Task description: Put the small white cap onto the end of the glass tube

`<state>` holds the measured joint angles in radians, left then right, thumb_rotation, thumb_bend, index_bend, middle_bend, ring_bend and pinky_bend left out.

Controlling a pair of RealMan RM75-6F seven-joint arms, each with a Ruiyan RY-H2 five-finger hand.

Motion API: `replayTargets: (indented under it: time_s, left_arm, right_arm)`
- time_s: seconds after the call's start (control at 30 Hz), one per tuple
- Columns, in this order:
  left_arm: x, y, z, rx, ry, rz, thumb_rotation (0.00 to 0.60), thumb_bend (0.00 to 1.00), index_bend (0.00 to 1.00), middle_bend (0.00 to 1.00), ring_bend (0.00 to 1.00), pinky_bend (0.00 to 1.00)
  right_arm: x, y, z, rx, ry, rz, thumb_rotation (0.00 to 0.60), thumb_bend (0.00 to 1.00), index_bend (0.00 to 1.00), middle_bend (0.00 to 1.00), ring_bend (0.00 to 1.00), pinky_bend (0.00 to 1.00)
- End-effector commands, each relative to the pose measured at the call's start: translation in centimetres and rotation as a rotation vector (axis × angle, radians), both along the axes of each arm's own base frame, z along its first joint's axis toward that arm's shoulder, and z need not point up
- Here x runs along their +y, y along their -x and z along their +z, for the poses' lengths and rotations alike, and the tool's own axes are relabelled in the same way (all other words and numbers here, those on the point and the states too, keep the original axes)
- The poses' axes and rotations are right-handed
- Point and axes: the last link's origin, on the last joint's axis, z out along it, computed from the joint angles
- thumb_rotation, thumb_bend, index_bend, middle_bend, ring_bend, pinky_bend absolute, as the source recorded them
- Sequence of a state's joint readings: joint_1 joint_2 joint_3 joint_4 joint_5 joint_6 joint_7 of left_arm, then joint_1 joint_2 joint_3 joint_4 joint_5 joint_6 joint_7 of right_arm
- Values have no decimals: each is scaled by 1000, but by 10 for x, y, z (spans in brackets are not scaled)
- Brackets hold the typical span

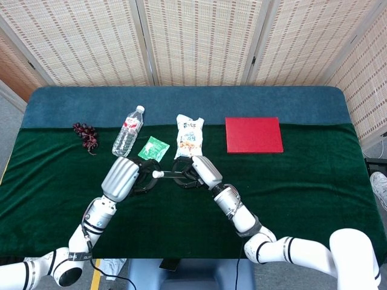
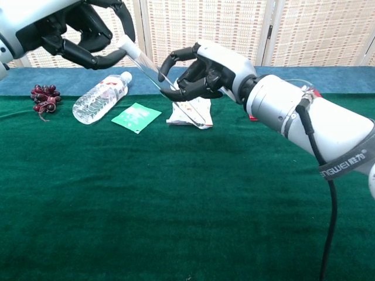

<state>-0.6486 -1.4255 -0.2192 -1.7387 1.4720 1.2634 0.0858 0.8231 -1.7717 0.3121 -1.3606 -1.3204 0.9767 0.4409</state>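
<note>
The glass tube [image 2: 153, 73] slants down to the right in mid-air above the green table [image 2: 176, 199]. My right hand [image 2: 202, 73] grips it around its middle, fingers curled over it. The small white cap [image 2: 128, 42] sits at the tube's upper left end, pinched by the fingertips of my left hand [image 2: 82, 32]. In the head view the cap [image 1: 156, 174] shows as a white dot between my left hand [image 1: 129, 176] and right hand [image 1: 198, 171], with the tube [image 1: 172, 174] running between them. How far the cap is seated cannot be made out.
A lying water bottle [image 1: 127, 132], a bunch of dark grapes [image 1: 85, 135], a green packet [image 1: 152, 147], a white snack bag [image 1: 189, 136] and a flat red board [image 1: 253, 135] line the back half of the table. The bag lies just beyond the tube's lower end.
</note>
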Motion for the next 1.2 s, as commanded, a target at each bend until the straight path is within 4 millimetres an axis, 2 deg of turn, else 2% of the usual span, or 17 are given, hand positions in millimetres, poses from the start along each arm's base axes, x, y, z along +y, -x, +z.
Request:
replayTargets:
  time_s: [0.03,0.13,0.27,0.5,0.83,1.2]
  left_arm:
    - [0,3,1,19,14,13,599,449,232,948,795,785]
    - [-1,7,4,33,22,23,600,417,84,942,771,785]
    - [-3,16,8,56,33,42,600,371,5,873,715,785]
    - [-1,32,15,96,19,81,600,368,0,757,631,784]
    - [-3,43,16,118,26,114,600,368,0,743,648,784]
    - [-3,48,12,116,39,126,600,368,0,756,659,784]
  right_arm:
    - [-1,7,1,46,9,4,600,747,877,1000,1000,1000]
    - [-3,16,5,111,23,12,600,749,877,1000,1000,1000]
    - [-6,32,12,215,37,16,600,750,877,1000,1000,1000]
    - [-7,55,4,394,25,18,600,751,877,1000,1000,1000]
    - [-4,58,-22,537,39,39,600,750,857,1000,1000,1000]
    - [4,56,-44,579,31,44,600,750,588,1000,1000,1000]
